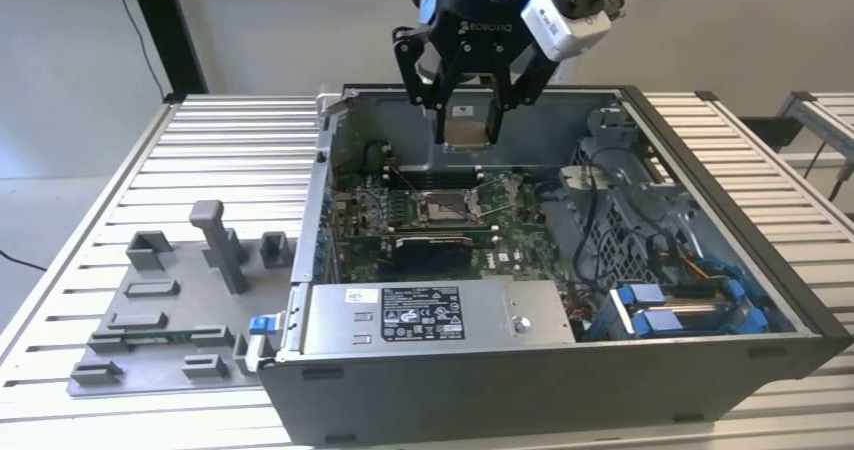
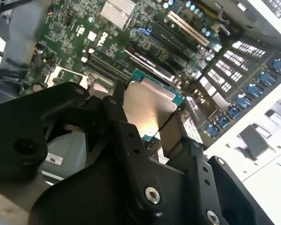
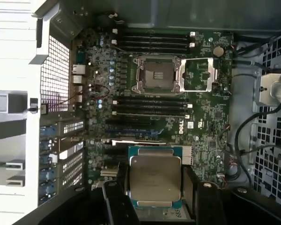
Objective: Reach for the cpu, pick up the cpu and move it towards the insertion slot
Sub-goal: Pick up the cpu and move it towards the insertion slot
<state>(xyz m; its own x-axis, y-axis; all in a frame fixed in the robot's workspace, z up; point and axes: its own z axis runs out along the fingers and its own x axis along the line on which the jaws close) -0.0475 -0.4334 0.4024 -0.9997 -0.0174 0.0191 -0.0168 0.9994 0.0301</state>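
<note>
My gripper (image 1: pixel 466 128) hangs above the open computer case, shut on the cpu (image 1: pixel 465 130), whose tan face shows in the exterior view. In both wrist views the cpu (image 3: pixel 155 181) shows its silvery metal face with a thin green edge (image 2: pixel 150 103), clamped between black fingers (image 2: pixel 131 145). The insertion slot (image 3: pixel 155 75), a silver-framed socket with a dull brown centre, lies on the green motherboard with its metal cover plate (image 3: pixel 198 74) swung aside. In the exterior view the insertion slot (image 1: pixel 441 206) sits below the held cpu, with a clear gap between them.
The case walls (image 1: pixel 694 160) ring the motherboard. A power supply (image 1: pixel 427 315) and blue-tabbed drive bays (image 1: pixel 667 305) fill the case front. Cables (image 3: pixel 253 122) run beside the board. A grey fixture plate (image 1: pixel 160 310) with upright blocks lies on the slatted table at the exterior view's left.
</note>
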